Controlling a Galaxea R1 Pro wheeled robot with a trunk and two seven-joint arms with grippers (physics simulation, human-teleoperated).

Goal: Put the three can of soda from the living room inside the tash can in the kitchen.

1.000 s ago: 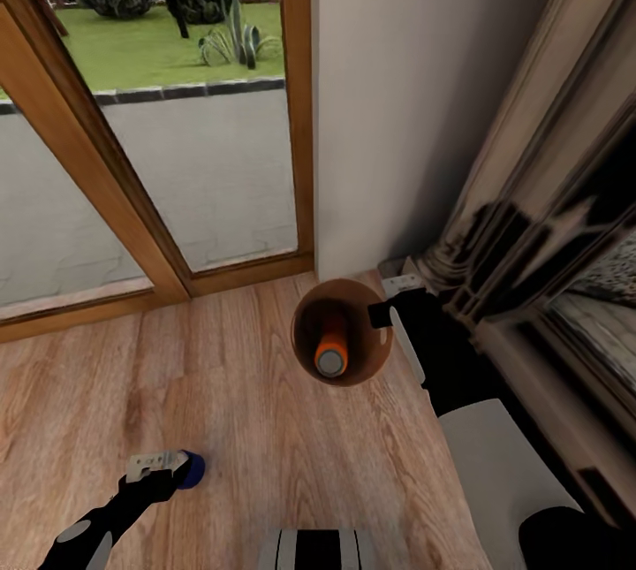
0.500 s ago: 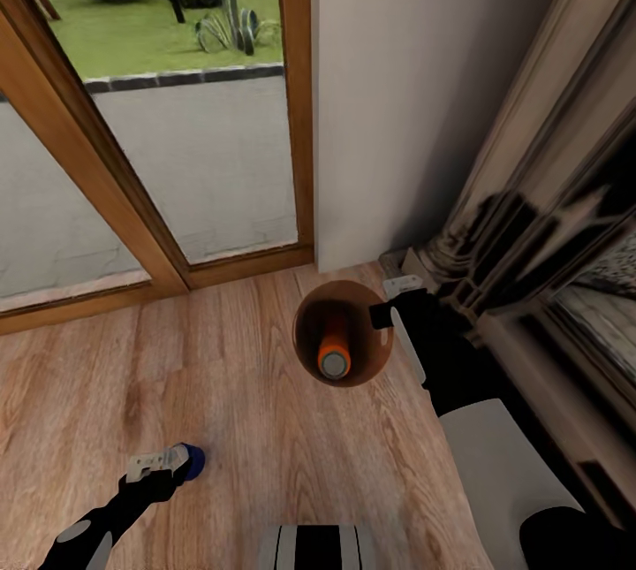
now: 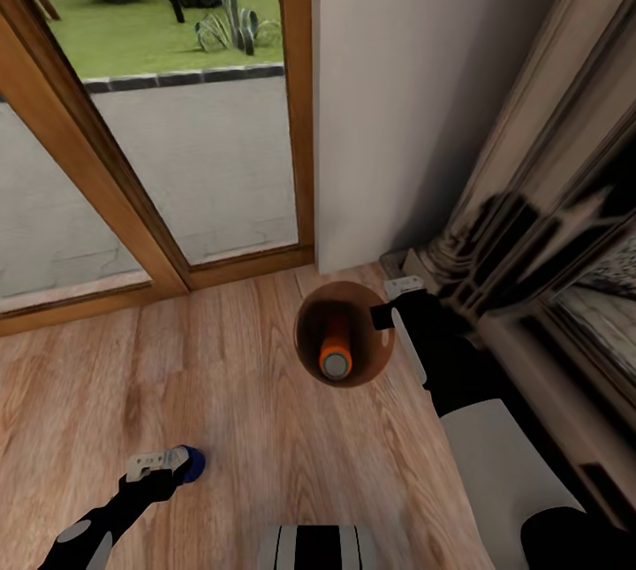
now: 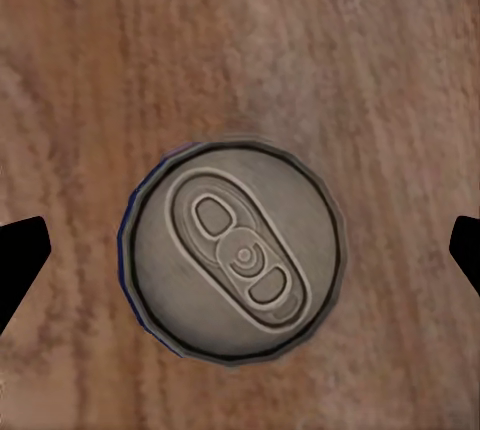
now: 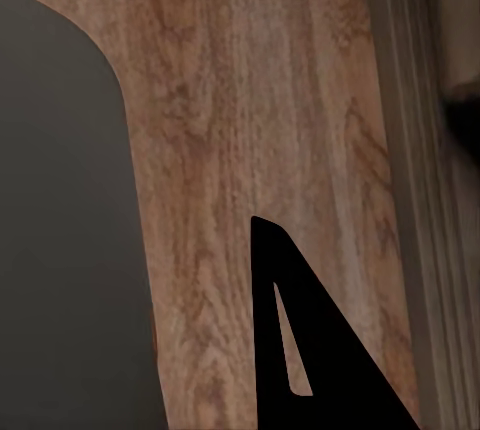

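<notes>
My left tool (image 3: 168, 462) stands open directly above the blue can (image 4: 235, 250), upright on the wood floor (image 3: 265, 429). It looks light, rigid and slick; I'd pinch mid-wall. My right tool (image 3: 389, 303) clamps the bin's rim (image 3: 309, 349), an orange can (image 3: 335, 351) inside.

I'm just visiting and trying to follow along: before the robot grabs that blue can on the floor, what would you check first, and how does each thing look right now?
1. Blue can upright on the wood floor: ok, its pull-tab top faces the left wrist camera.
2. Left gripper lined up over it: ok, the can sits between the two fingertips.
3. Jaws wide enough: ok, both fingertips stand clear of the can.
4. Trash can in the right gripper: ok, the gripper sits at its rim.
5. Room in the bin: ok, one orange can inside.
6. Third can's whereabouts: cannot tell.
</notes>
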